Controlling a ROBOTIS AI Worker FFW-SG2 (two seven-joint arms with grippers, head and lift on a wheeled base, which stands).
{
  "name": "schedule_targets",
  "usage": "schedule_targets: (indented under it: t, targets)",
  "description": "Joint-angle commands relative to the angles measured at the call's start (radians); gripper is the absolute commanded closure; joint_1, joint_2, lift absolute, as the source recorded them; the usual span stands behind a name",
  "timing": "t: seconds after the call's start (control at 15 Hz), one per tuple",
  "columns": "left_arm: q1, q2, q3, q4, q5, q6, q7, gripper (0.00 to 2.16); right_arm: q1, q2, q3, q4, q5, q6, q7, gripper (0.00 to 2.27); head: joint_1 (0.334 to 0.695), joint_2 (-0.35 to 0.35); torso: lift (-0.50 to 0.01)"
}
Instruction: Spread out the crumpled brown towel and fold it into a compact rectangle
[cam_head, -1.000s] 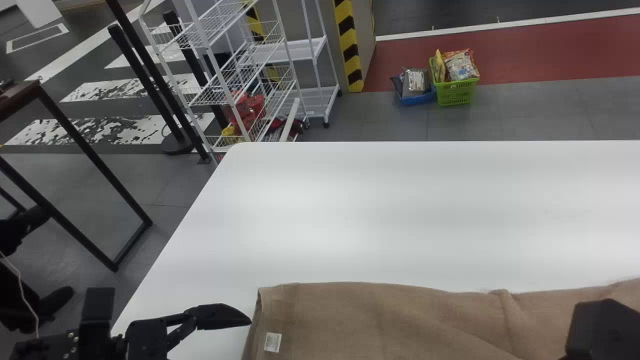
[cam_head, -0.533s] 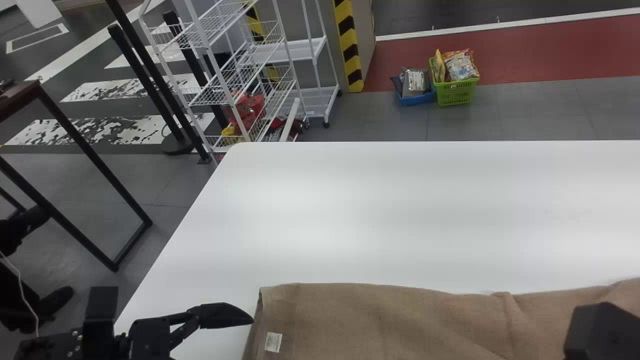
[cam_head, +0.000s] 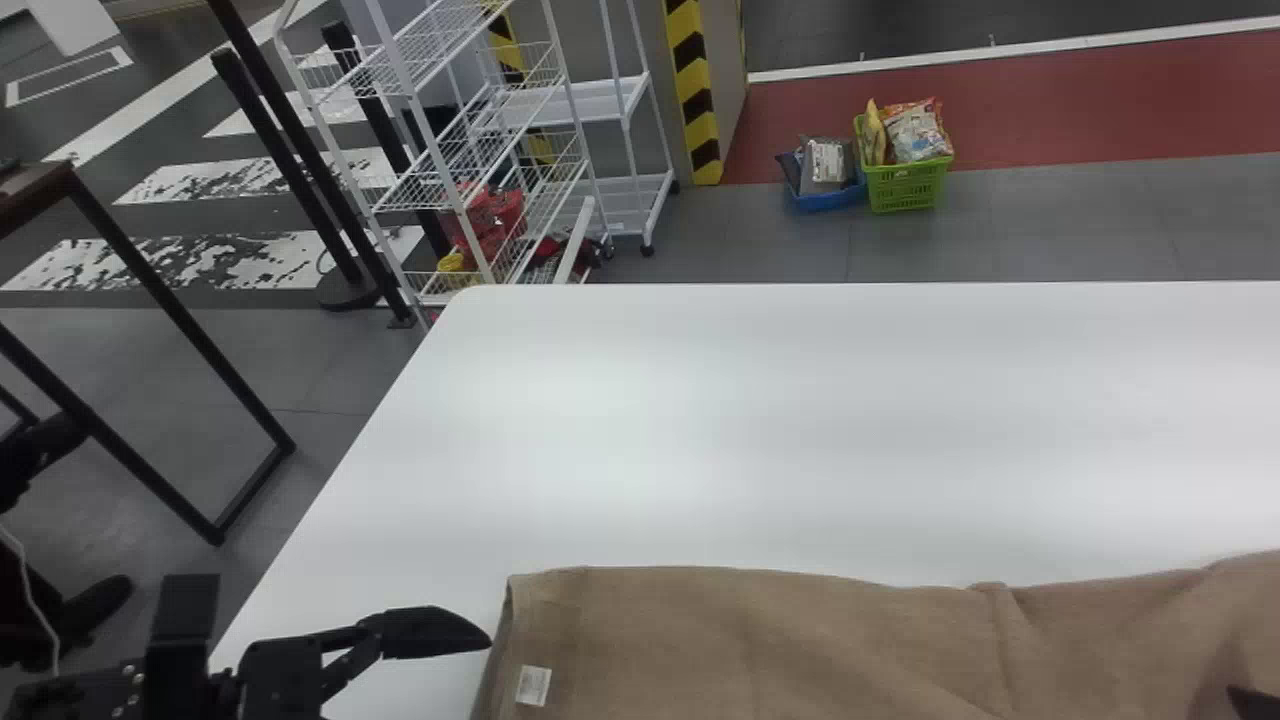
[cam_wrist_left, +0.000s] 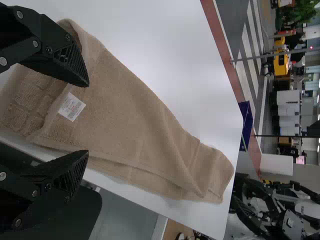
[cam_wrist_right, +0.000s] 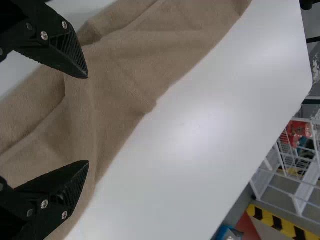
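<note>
Your brown towel (cam_head: 800, 650) lies along the near side of the white worktop (cam_head: 750, 420), drawn out into a long, layered strip with creases across it; its white label (cam_head: 533, 686) sits near the left end. Your left gripper (cam_head: 425, 633) is at that labelled end, its fingers spread wide with nothing held between them; your right gripper (cam_head: 1255, 703) is at the towel's right-hand stretch, also wide open and gripping nothing; you can't tell from here whether either one touches the cloth.
</note>
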Motion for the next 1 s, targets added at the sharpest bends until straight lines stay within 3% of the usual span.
schedule_targets:
  t: [0.0, 0.27, 0.53, 0.67, 0.8, 0.93]
  targets:
    - [0.0, -0.003, -0.003, -0.003, 0.0, 0.0, -0.01, 0.43, 0.056, 0.003, -0.108, 0.033, -0.019, -0.329, 0.008, 0.1, 0.695, 0.275, -0.127]
    - [-0.011, -0.006, -0.019, 0.002, -0.002, 0.003, -0.01, 0.43, 0.036, -0.006, -0.24, 0.164, -0.028, -0.415, 0.008, 0.12, 0.695, 0.216, -0.127]
    - [-0.014, -0.009, -0.039, 0.002, -0.022, 0.006, -0.01, 0.43, -0.083, 0.007, -0.35, 0.333, -0.146, -0.262, 0.008, 0.17, 0.695, 0.076, -0.127]
    - [-0.014, -0.007, -0.036, 0.008, -0.023, 0.003, -0.01, 0.43, -0.093, -0.033, -0.363, 0.367, -0.123, -0.305, 0.008, 0.19, 0.695, 0.0, -0.127]
    - [-0.014, -0.007, -0.032, 0.008, -0.023, 0.003, -0.01, 0.43, -0.083, -0.068, -0.379, 0.385, -0.123, -0.397, 0.008, 0.21, 0.695, -0.034, -0.127]
    - [-0.014, -0.009, -0.032, 0.014, -0.026, 0.003, -0.01, 0.43, -0.002, -0.137, -0.384, 0.356, -0.12, -0.52, 0.008, 0.21, 0.695, -0.053, -0.127]
